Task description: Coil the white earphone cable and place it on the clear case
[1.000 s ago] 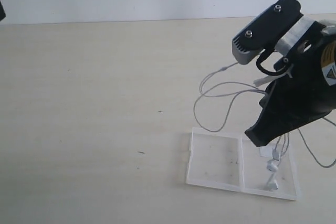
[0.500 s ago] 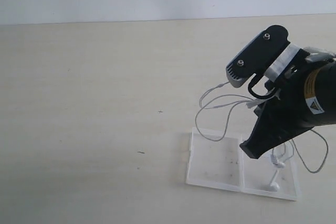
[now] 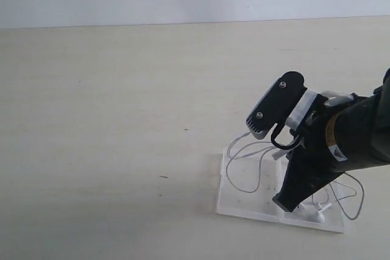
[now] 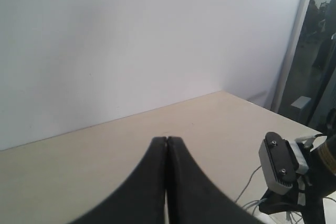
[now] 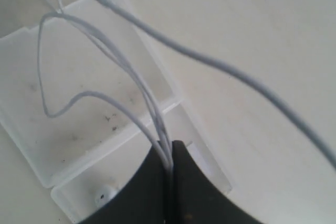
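1. Table (image 3: 122,120): tan surface under everything.
2. Right gripper (image 3: 285,202), lower right: pinching the white earphone cable (image 5: 210,60), low over the clear case (image 3: 244,202), likely to lay loops there.
3. The clear case: open flat; loops drape across it.
4. Left gripper (image 4: 166,145): jaws together, empty, held aside.

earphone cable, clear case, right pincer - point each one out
white earphone cable (image 5: 210,62), right wrist view, on the thick blurred strand
clear case (image 3: 250,204), exterior view, on a bare part of its left panel
right pincer (image 5: 171,156), right wrist view, between its closed tips
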Motion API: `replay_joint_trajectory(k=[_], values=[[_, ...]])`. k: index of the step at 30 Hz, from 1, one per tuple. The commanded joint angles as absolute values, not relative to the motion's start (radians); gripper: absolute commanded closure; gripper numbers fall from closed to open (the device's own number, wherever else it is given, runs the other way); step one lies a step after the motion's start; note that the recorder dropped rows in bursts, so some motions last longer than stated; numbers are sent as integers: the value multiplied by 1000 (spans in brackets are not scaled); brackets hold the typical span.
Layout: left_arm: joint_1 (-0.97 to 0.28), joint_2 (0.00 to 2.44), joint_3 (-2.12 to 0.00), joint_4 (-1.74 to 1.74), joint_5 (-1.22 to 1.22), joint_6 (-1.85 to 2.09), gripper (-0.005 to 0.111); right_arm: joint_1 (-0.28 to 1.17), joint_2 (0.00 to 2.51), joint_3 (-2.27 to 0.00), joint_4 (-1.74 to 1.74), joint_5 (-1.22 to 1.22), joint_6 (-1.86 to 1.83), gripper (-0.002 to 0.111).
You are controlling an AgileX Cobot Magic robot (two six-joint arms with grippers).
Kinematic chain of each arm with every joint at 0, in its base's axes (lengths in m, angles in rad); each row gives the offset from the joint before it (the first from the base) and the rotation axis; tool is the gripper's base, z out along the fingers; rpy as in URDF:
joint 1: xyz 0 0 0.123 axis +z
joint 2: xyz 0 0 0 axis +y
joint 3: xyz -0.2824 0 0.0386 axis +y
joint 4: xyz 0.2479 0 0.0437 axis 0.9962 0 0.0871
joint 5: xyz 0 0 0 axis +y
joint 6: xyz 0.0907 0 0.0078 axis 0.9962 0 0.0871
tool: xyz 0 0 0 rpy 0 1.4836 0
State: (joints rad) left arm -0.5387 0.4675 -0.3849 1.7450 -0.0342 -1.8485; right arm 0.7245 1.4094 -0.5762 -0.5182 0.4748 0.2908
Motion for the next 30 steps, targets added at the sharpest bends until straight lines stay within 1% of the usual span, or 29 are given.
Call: replay_joint_trajectory(k=[1,10,18,20,22,27,30], values=[[-538,463,-382,1744,-38,-1863,107,721,1469,-570,-530,417,291,108],[-538,463,-382,1744,-38,-1863,107,721,1579,-565,-521,426,293,108],[-538,463,-382,1744,-35,-1863,107,721,1592,-565,-502,408,293,108],[-538,463,-382,1744,-35,-1863,107,721,1592,-565,-482,408,293,102],[-538,463,-382,1744,-35,-1863,107,721,1592,-565,-479,408,293,94],[-538,463,-382,1744,-35,-1863,107,721,1592,-565,-476,408,293,68],[-538,463,-382,1744,-35,-1863,107,721,1588,-565,-476,418,291,56]])
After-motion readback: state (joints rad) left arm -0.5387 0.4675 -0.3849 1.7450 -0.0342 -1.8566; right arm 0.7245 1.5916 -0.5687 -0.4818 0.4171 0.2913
